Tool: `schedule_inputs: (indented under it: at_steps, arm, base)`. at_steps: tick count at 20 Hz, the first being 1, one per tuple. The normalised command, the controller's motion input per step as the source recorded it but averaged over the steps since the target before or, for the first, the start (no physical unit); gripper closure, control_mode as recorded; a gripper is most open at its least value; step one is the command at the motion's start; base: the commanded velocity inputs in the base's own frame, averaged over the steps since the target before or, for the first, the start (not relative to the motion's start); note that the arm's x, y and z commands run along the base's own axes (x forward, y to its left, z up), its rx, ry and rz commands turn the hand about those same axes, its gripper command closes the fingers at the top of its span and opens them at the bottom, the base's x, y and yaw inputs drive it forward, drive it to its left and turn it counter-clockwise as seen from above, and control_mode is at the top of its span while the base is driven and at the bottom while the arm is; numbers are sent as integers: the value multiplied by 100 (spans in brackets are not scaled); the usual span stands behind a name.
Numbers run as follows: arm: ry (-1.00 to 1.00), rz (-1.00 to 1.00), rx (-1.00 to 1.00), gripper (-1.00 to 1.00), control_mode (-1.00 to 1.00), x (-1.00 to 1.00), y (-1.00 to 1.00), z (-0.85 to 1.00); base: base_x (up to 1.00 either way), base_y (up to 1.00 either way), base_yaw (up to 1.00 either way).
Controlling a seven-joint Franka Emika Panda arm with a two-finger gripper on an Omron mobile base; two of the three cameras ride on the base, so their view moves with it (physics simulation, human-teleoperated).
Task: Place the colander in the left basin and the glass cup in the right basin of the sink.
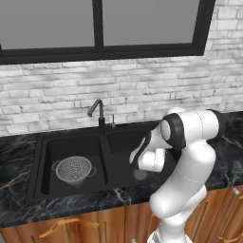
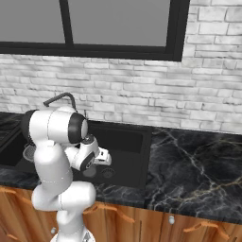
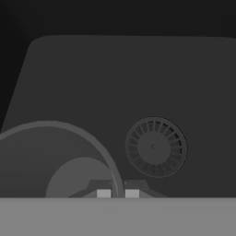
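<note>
The silvery mesh colander (image 1: 73, 170) sits upright in the left basin (image 1: 59, 148) of the black sink (image 1: 33, 190). My arm reaches down into the right basin (image 1: 124, 140). In the hand view my gripper (image 3: 118, 193) is shut on the wall of the glass cup (image 3: 78, 177), one tip inside the rim and one outside. The cup (image 2: 90, 171) is low in the right basin (image 2: 124, 142), upright, beside the round drain (image 3: 156, 147). Whether it touches the basin floor I cannot tell. From the left base view my hand hides most of the cup.
The curved black faucet (image 1: 97, 111) rises at the middle back edge, over the divider (image 1: 104, 161). Dark marble counter (image 2: 198, 160) stretches to the right of the sink. A white brick wall and a window stand behind. Wooden cabinet fronts (image 1: 95, 225) run below.
</note>
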Motion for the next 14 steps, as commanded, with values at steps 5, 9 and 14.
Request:
schedule_inputs:
  at_steps: [5,9,14]
  arm:
    - [0,0,0,100,-100,0,0,-15]
    - [0,0,0,100,-100,0,0,-14]
    - [0,0,0,100,-100,0,0,-14]
  base:
    - [0,0,0]
    - [0,0,0]
    - [0,0,0]
